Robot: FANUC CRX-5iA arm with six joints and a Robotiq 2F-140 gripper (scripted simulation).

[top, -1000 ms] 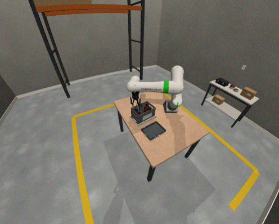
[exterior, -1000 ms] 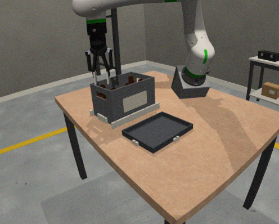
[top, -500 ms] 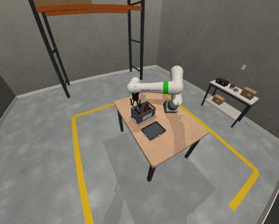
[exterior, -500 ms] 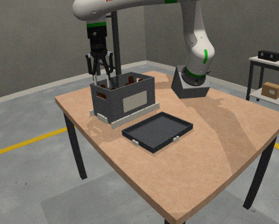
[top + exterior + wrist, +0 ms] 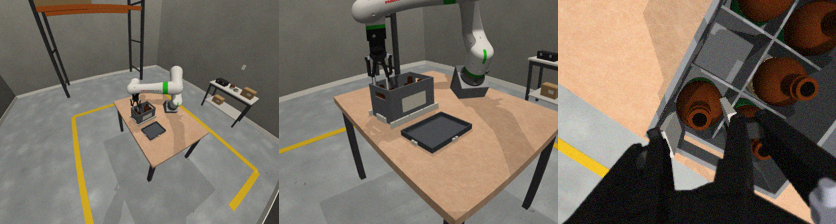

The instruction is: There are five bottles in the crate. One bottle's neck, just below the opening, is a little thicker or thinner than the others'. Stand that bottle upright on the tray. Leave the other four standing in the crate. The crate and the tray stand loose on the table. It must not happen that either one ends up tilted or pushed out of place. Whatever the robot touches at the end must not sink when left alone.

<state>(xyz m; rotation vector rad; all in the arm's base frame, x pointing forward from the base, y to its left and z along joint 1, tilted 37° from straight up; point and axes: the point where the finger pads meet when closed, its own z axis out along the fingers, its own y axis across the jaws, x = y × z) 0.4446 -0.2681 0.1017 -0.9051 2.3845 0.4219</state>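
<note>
Arm (image 5: 473, 36) rises from its base, forearm reaching out horizontal, wrist (image 5: 376, 35) bent straight down. Gripper (image 5: 381, 80) points vertical, fingers part-open w/ a clear gap, nothing clamped between them (pads not pinching anything in wrist view). One fingertip (image 5: 728, 112) pale-tipped, the other (image 5: 660, 137) set apart on the opposite side.

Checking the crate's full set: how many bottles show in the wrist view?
5: corner bottle between the fingers, one behind a finger, one mid-right, two at top.
</note>
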